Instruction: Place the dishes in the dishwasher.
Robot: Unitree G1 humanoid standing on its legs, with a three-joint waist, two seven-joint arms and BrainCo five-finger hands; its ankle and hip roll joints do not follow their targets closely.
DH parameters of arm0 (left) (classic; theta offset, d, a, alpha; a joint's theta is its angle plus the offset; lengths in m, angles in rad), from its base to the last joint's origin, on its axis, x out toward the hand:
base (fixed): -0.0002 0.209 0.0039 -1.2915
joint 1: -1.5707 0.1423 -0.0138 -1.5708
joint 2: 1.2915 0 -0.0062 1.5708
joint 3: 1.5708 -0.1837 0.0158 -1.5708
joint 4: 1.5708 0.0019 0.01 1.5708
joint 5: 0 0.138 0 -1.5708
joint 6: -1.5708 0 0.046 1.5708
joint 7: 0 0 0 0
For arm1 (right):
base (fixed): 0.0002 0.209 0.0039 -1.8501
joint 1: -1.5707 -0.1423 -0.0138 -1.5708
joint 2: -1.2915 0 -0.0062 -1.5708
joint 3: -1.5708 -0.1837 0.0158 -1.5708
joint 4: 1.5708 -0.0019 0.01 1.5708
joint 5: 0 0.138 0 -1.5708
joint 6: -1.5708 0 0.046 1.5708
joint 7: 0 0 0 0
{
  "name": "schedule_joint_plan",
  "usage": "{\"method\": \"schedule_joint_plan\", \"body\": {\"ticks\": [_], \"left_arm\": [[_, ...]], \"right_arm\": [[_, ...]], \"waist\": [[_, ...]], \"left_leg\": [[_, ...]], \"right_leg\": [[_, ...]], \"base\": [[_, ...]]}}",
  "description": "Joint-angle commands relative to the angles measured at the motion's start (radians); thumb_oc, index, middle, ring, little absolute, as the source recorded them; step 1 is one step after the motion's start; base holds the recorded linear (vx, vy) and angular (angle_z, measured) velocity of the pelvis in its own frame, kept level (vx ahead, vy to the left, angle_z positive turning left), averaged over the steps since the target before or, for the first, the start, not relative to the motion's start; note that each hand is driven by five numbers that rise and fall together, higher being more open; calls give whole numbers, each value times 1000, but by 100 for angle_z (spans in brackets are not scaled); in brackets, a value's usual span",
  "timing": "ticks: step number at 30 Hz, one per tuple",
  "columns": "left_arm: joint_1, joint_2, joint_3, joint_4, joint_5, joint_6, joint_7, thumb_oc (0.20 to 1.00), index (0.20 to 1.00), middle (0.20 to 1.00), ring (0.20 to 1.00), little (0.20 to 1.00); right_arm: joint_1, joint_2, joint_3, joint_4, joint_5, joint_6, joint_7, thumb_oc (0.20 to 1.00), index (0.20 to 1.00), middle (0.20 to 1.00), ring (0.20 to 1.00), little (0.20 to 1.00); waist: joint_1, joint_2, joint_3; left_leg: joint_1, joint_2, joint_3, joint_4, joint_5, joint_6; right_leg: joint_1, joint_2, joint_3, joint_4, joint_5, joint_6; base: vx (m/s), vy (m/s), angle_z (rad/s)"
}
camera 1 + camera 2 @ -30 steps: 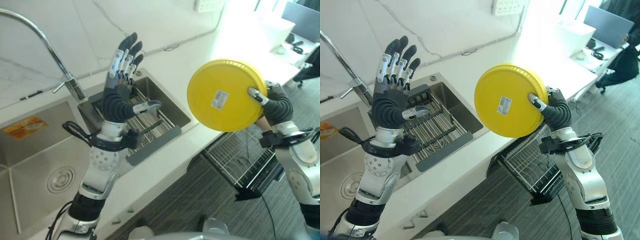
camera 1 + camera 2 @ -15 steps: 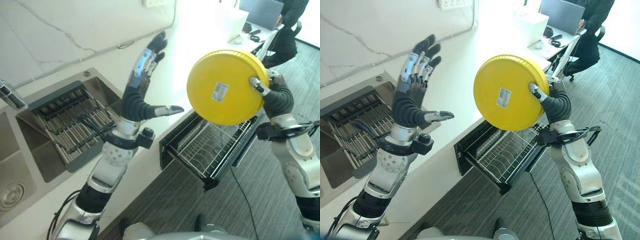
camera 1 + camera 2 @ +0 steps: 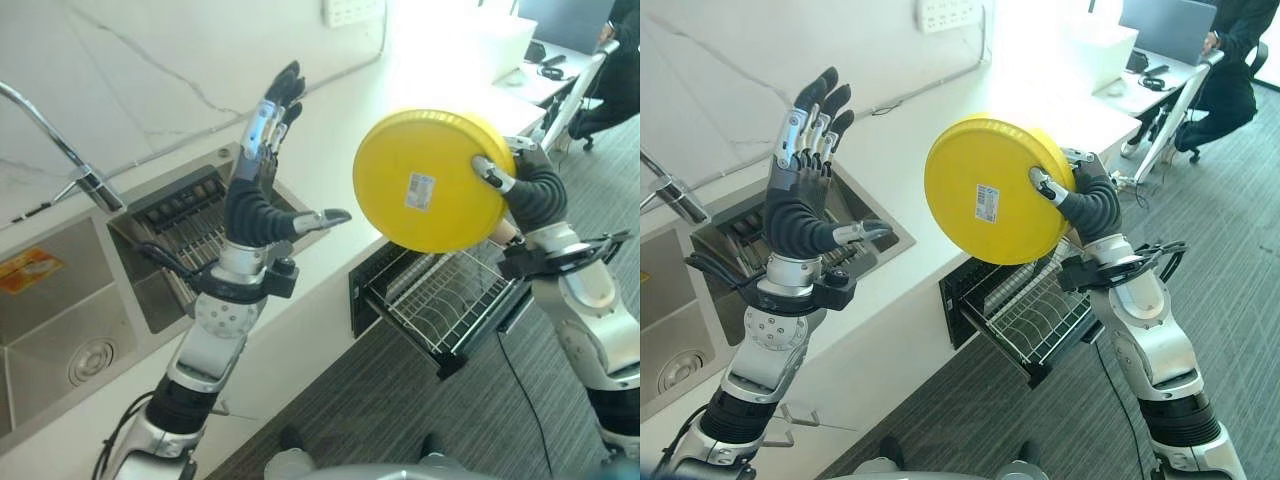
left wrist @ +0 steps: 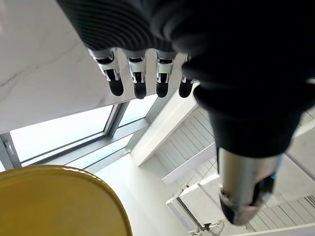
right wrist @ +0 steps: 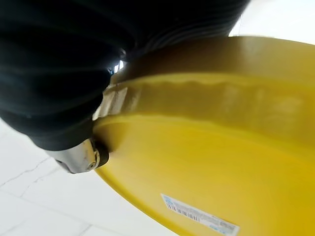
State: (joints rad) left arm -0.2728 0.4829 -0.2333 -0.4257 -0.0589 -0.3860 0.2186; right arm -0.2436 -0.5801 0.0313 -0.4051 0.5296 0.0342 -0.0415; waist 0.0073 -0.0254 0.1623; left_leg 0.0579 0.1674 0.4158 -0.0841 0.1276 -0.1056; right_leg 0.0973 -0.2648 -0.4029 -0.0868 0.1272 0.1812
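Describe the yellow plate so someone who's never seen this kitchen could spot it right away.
Start at the white counter and its pulled-out dishwasher rack. Above the rack, the right hand grips the yellow plate by its rim. It is the one bright yellow disc, underside showing a small white sticker.

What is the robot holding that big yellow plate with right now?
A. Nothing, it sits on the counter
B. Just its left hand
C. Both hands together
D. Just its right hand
D. The right hand grips the yellow plate at its edge, thumb pressed on the labelled underside, up in the air above the pulled-out dishwasher rack; the left hand is raised apart from it, fingers straight and holding nothing.
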Motion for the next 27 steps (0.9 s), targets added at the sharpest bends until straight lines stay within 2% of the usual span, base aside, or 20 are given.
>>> {"method": "schedule_joint_plan", "body": {"ticks": [1, 2, 3, 6, 8, 10, 12, 14, 15, 16, 17, 19, 20, 22, 23, 24, 26, 27], "left_arm": [[-33, 34, -6, -66, -1, -58, -57, 1000, 1000, 1000, 1000, 1000], [-36, 34, -9, -68, 1, -63, -63, 1000, 1000, 1000, 1000, 1000], [-54, 38, -20, -64, 22, -79, -89, 1000, 1000, 1000, 1000, 1000], [-115, 49, -59, -51, 85, -93, -125, 1000, 1000, 1000, 1000, 1000], [-145, 61, -75, -48, 97, -88, -122, 1000, 1000, 1000, 1000, 1000], [-178, 81, -92, -26, 98, -95, -99, 1000, 1000, 1000, 1000, 1000], [-196, 94, -95, -15, 100, -93, -96, 1000, 1000, 1000, 1000, 1000], [-185, 103, -73, -19, 88, -87, -114, 1000, 1000, 1000, 1000, 1000], [-137, 100, -52, -28, 115, -75, -94, 1000, 1000, 1000, 1000, 1000], [-111, 95, -49, -24, 115, -67, -87, 1000, 1000, 1000, 1000, 1000], [-106, 94, -48, -22, 114, -65, -86, 1000, 1000, 1000, 1000, 1000], [-85, 88, -46, -10, 125, -95, -88, 1000, 1000, 1000, 1000, 1000], [-72, 84, -44, -4, 128, -125, -92, 1000, 1000, 1000, 1000, 1000], [-49, 82, -42, -11, 166, -145, -66, 1000, 1000, 1000, 1000, 1000], [-41, 84, -42, -10, 180, -146, -48, 1000, 1000, 1000, 1000, 1000], [-44, 81, -44, -7, 173, -145, -42, 1000, 1000, 1000, 1000, 1000], [-65, 61, -57, -1, 156, -142, -54, 1000, 1000, 1000, 1000, 1000], [-77, 49, -70, 7, 133, -131, -76, 1000, 1000, 1000, 1000, 1000]], "right_arm": [[-36, -8, -76, -118, -16, -113, -57, 200, 200, 200, 200, 200], [-30, -7, -77, -121, -18, -120, -60, 200, 200, 200, 200, 200], [-14, 1, -79, -120, -18, -143, -65, 200, 200, 200, 200, 200], [-24, 20, -69, -86, -45, -166, -74, 200, 200, 200, 200, 200], [-45, 32, -47, -72, -75, -178, -88, 200, 200, 200, 200, 200], [-73, 43, -21, -60, -102, -183, -104, 200, 200, 200, 200, 200], [-83, 36, -20, -67, -97, -172, -105, 200, 200, 200, 200, 200], [-80, 11, -37, -80, -42, -139, -82, 200, 200, 200, 200, 200], [-93, -3, -26, -83, 5, -89, -52, 200, 200, 200, 200, 200], [-110, -3, -4, -74, -5, -76, -47, 200, 200, 200, 200, 200], [-113, -2, 2, -71, -5, -75, -47, 200, 200, 200, 200, 200], [-115, -2, 18, -57, -11, -71, -54, 200, 200, 200, 200, 200], [-109, -11, 15, -51, -16, -74, -60, 200, 200, 200, 200, 200], [-118, -39, 25, -33, 3, -87, -60, 200, 200, 200, 200, 200], [-120, -49, 30, -26, 11, -92, -51, 200, 200, 200, 200, 200], [-121, -56, 33, -20, 15, -98, -52, 200, 200, 200, 200, 200], [-127, -47, 36, -14, -4, -93, -69, 200, 200, 200, 200, 200], [-127, -28, 38, -4, -57, -100, -91, 200, 200, 200, 200, 200]], "waist": [[-5, -12, -14], [-7, -13, -11], [-21, -18, 3], [-19, -29, 15], [-14, -29, 20], [-18, -27, 27], [-16, -27, 21], [-11, -27, 10], [-10, -14, -1], [-14, -11, -7], [-15, -10, -9], [-18, -5, -7], [-24, -7, -7], [-22, -9, -9], [-21, -6, -11], [-18, -2, -14], [-15, 1, -18], [-35, 5, -26]], "left_leg": [[17, 33, -113, 36, -70, -17], [16, 30, -123, 38, -73, -11], [15, 28, -155, 43, -82, -1], [-21, 55, -176, 83, -93, -17], [-41, 85, -185, 103, -101, -41], [-45, 121, -206, 104, -97, -55], [-44, 161, -222, 101, -98, -74], [-64, 211, -243, 124, -82, -99], [-41, 262, -241, 96, -43, -121], [-15, 292, -207, 60, -7, -130], [-3, 298, -195, 48, -4, -134], [-19, 326, -143, 62, 98, -144], [-27, 317, -119, 86, 92, -140], [-33, 229, -123, 128, 15, -111], [-31, 164, -132, 136, -33, -94], [-38, 114, -134, 140, -56, -84], [-66, 66, -109, 129, -45, -87], [-28, 56, -63, 82, -52, -65]], "right_leg": [[36, -61, 22, 231, -77, 51], [17, -63, 38, 262, -74, 51], [-44, -65, 93, 307, -63, 44], [-47, -102, 128, 170, -28, 43], [-39, -142, 145, 54, 59, 60], [-55, -153, 192, 27, 94, 73], [-53, -141, 206, 32, 61, 81], [-43, -120, 191, 43, 16, 81], [-44, -82, 160, 74, -43, 81], [-41, -70, 140, 92, -68, 76], [-36, -68, 135, 94, -79, 75], [-19, -36, 102, 94, -101, 46], [-1, -21, 75, 86, -107, 31], [10, -4, 55, 62, -94, 15], [16, 7, 57, 41, -85, 13], [23, 14, 56, 26, -79, 13], [48, 28, 41, 1, -76, 14], [32, 25, 27, 5, -62, 15]], "base": [[70, 122, 26], [31, -22, 37], [31, -210, 34], [25, -427, 26], [-15, -541, 36], [-21, -600, 12], [25, -633, 13], [46, -707, 30], [98, -685, 23], [117, -525, 3], [60, -282, -33], [29, -331, -25], [24, -446, 4], [7, -310, 33], [14, -139, 24], [15, -107, -1], [43, 19, 8], [96, 149, 38]]}}
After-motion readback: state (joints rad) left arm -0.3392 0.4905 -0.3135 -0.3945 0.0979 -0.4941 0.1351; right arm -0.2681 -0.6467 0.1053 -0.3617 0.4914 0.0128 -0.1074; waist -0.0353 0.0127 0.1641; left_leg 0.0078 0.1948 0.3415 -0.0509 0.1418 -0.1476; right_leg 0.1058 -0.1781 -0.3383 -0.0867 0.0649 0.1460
